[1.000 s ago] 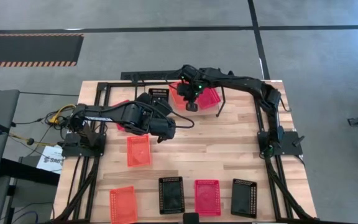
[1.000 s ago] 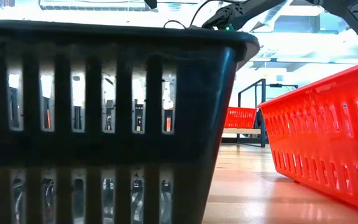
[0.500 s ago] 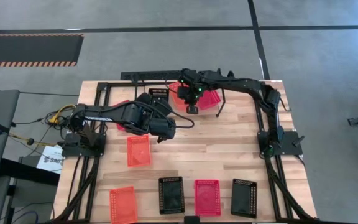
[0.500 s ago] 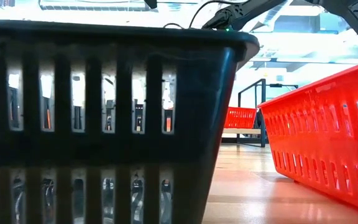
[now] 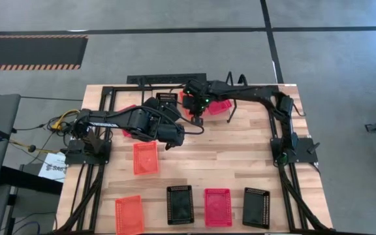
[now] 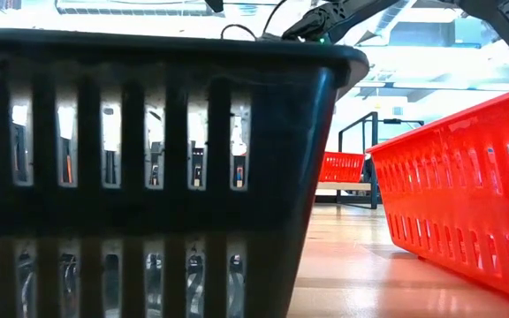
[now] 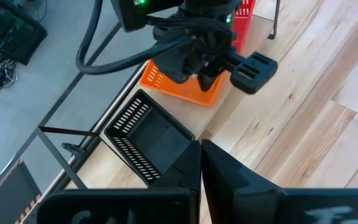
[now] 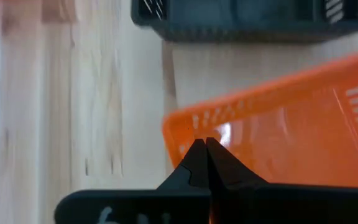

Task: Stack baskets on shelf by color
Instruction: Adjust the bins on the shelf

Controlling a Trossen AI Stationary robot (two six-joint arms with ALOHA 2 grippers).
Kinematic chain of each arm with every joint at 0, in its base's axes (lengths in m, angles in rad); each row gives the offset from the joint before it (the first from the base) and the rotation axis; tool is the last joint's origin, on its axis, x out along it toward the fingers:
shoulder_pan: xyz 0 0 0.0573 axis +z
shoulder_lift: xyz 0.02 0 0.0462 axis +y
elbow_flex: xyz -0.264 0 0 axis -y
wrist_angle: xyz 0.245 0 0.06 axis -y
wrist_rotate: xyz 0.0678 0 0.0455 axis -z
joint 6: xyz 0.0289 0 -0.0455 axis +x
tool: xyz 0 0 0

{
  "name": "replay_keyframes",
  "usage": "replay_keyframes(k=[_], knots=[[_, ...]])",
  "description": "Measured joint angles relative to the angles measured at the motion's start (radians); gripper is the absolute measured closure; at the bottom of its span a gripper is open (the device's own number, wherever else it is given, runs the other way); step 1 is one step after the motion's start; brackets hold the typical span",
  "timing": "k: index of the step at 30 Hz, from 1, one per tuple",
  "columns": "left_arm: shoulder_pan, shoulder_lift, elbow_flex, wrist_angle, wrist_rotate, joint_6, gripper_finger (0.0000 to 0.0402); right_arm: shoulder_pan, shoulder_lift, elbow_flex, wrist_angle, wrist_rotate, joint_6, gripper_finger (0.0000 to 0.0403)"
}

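The right pincer [image 5: 198,116] was closed, empty, just over an orange basket [image 8: 278,130] at the far side of the table [image 5: 240,156], beside a black basket [image 5: 167,100] and a red-pink one [image 5: 219,106]. The left pincer [image 7: 200,163] was closed, empty, near mid-table. Five more baskets lay nearer the front edge.

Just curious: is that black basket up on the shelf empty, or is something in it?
Empty: the black basket shows only its bare floor and slotted walls.
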Motion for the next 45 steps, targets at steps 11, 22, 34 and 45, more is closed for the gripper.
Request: replay_keyframes(k=[11,22,34,45], knots=[[-0.003,0.0,0.0,0.0,0.0,-0.007,0.0401,0.037,0.0,0.0,0.187,-0.051,0.106,0.0403],[-0.024,0.0,0.0,0.0,0.0,-0.016,0.0401,0.032,-0.011,0.122,0.018,0.157,0.17,0.0403],[-0.027,0.0,0.0,0.0,0.0,-0.019,0.0401,0.026,-0.001,0.037,-0.019,0.157,0.262,0.0403],[-0.04,0.0,0.0,0.0,0.0,-0.022,0.0401,0.04,-0.001,0.019,0.053,0.132,0.283,0.0403]])
